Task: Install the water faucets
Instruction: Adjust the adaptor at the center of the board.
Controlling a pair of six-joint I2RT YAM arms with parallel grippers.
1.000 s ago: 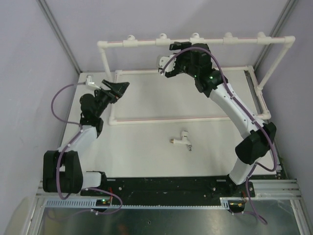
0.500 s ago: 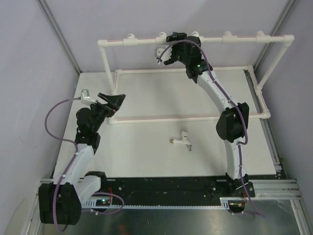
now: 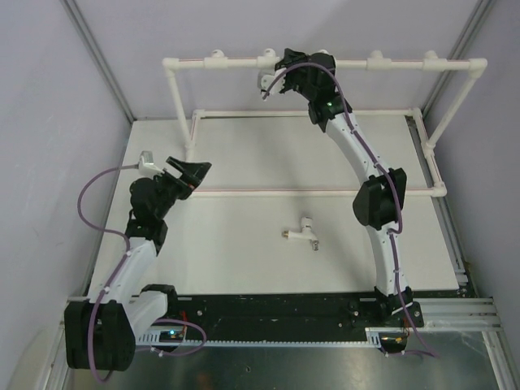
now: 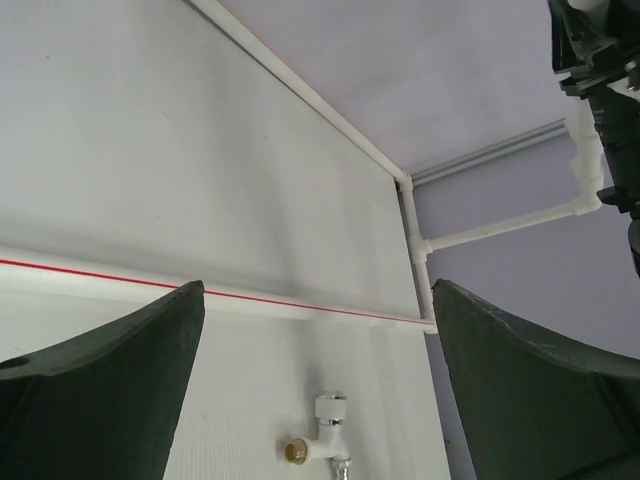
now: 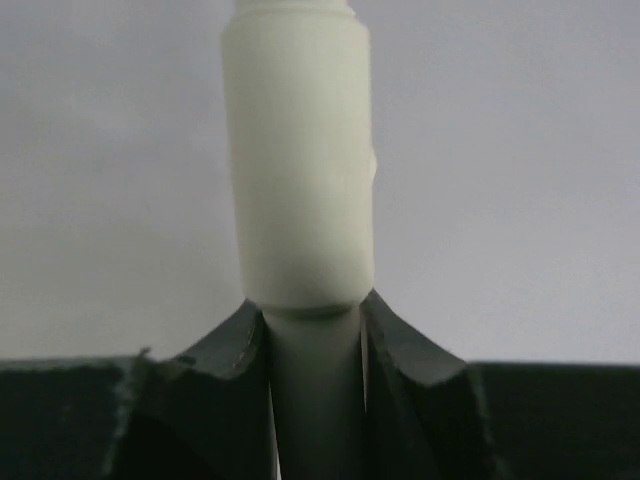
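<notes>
Right wrist view shows the right gripper (image 5: 312, 320) closed on the frame's white top rail. Its dark fingers (image 5: 230, 350) pinch the narrower pipe from both sides. Above them rises a smooth white cylinder with a small collar at its top; neither brass nor blue shows from this angle.

From the top external view, the right gripper (image 3: 280, 77) holds that rail (image 3: 266, 84) high at the far side. The fingers sit on the top rail of the white pipe frame (image 3: 390, 65), close to the second tee socket (image 3: 266, 57) from the left.

The left gripper (image 3: 191, 172) is spread wide and holds nothing. It hangs near the left end of the frame's near rail. Between its fingers (image 4: 100, 380), the left wrist view shows that red-striped rail.

A faucet (image 3: 302, 231) lies on its side on the white table (image 3: 244, 154), in front of the near rail and well apart from both grippers. In the left wrist view, this loose faucet (image 4: 322, 440) shows a white body and a round brass threaded end.
</notes>
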